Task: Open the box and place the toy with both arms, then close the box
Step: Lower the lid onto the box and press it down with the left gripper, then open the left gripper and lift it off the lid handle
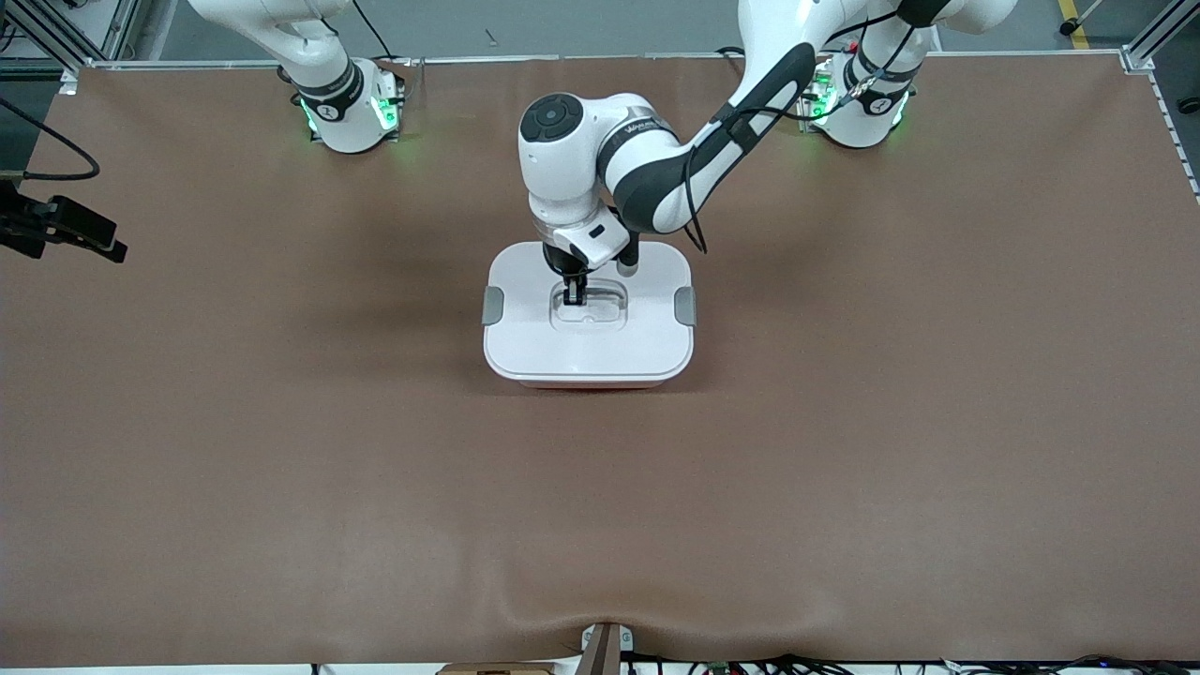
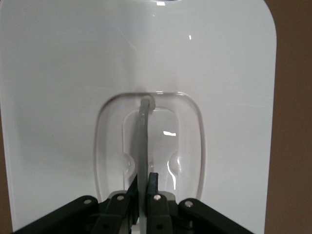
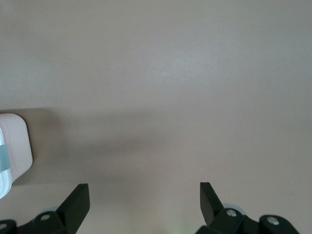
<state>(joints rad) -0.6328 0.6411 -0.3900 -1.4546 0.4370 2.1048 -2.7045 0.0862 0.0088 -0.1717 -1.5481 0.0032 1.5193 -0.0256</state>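
The box (image 1: 589, 352) stands in the middle of the table with its white lid on. A grey clip (image 1: 493, 306) and another grey clip (image 1: 685, 307) sit at its two ends. My left gripper (image 1: 574, 298) is down in the lid's recess, shut on the clear handle (image 2: 143, 131), which stands upright between its fingers (image 2: 154, 181). My right gripper (image 3: 144, 187) is open and empty over bare table at the right arm's end (image 1: 112, 248); a corner of the box (image 3: 14, 146) shows in its wrist view. The toy is not in view.
The brown table mat (image 1: 844, 469) stretches wide on all sides of the box. The two arm bases (image 1: 347, 108) stand at the table's edge farthest from the front camera. A small mount (image 1: 600, 647) sits at the nearest edge.
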